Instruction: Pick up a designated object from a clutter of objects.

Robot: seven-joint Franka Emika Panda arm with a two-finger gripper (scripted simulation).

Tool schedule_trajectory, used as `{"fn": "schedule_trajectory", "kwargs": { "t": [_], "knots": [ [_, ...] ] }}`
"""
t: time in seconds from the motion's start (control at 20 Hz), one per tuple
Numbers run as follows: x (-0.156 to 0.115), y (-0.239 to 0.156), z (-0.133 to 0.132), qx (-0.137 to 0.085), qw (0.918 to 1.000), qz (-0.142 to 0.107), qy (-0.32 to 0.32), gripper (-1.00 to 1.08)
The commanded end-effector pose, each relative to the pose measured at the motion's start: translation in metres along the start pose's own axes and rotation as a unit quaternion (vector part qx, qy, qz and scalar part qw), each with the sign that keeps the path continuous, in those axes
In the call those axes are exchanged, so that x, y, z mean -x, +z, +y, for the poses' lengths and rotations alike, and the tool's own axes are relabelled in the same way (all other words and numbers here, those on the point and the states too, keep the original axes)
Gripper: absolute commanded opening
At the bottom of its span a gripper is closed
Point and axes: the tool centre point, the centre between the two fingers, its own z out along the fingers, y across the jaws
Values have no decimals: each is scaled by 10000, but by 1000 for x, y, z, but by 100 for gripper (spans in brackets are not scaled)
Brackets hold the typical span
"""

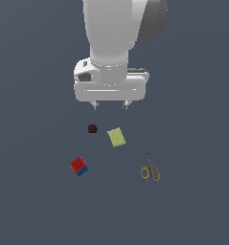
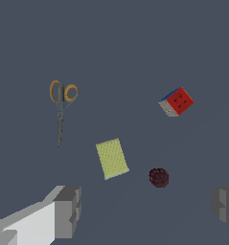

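Observation:
The puzzle cube (image 1: 78, 166) with red and blue faces lies on the grey floor toward the exterior view's lower left; it also shows in the wrist view (image 2: 176, 102). My gripper (image 1: 110, 105) hangs open and empty well above the clutter, farther back than the cube and to its right in the exterior view. In the wrist view its fingers (image 2: 68, 210) stand wide apart with nothing between them. The yellow-green sponge (image 1: 116, 137) lies flat below the gripper, the dark maroon lump (image 1: 92, 128) beside it.
Scissors with orange handles (image 1: 149, 165) lie to the exterior view's right of the sponge, also seen in the wrist view (image 2: 62, 109). The sponge (image 2: 111, 158) and maroon lump (image 2: 158, 177) lie between the gripper and the cube.

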Motion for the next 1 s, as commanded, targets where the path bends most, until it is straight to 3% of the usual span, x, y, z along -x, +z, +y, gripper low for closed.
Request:
{"fn": "schedule_trajectory", "kwargs": {
  "t": [0.0, 0.45, 0.95],
  "knots": [
    [-6, 6, 5, 3, 9999, 0, -111, 100],
    [-37, 45, 34, 20, 9968, 16, -794, 100],
    [-73, 109, 79, 36, 9843, 37, -1767, 100]
  ]
}}
